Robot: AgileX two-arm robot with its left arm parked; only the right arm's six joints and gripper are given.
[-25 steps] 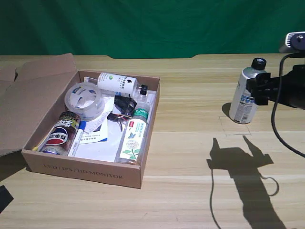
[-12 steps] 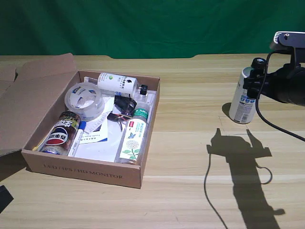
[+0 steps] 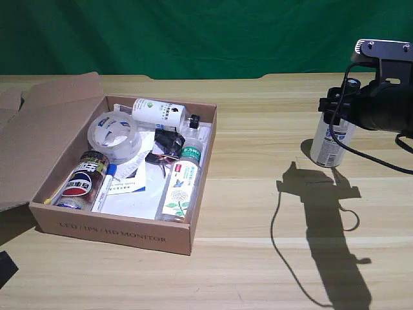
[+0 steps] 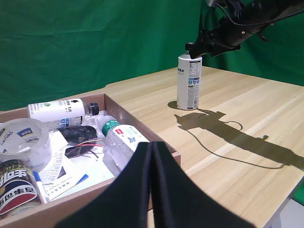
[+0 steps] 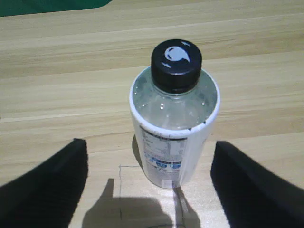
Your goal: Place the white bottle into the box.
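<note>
The white bottle point(image 3: 331, 146) stands upright on the table point(image 3: 258, 213), at the exterior view's right, well apart from the box point(image 3: 122, 229); the pincer point(image 5: 149, 183) is spread wide above it, one finger point(image 5: 47, 183) on each side, not touching it.

The surface point(image 3: 258, 213) was pale wood with a fine grain and a matt finish. On it, the white bottle point(image 5: 173, 137) looked like smooth plastic, clear and glossy at the shoulders, with a printed paper label and a ribbed black plastic cap. The box point(image 3: 110, 227) was plain brown cardboard, matt.
</note>
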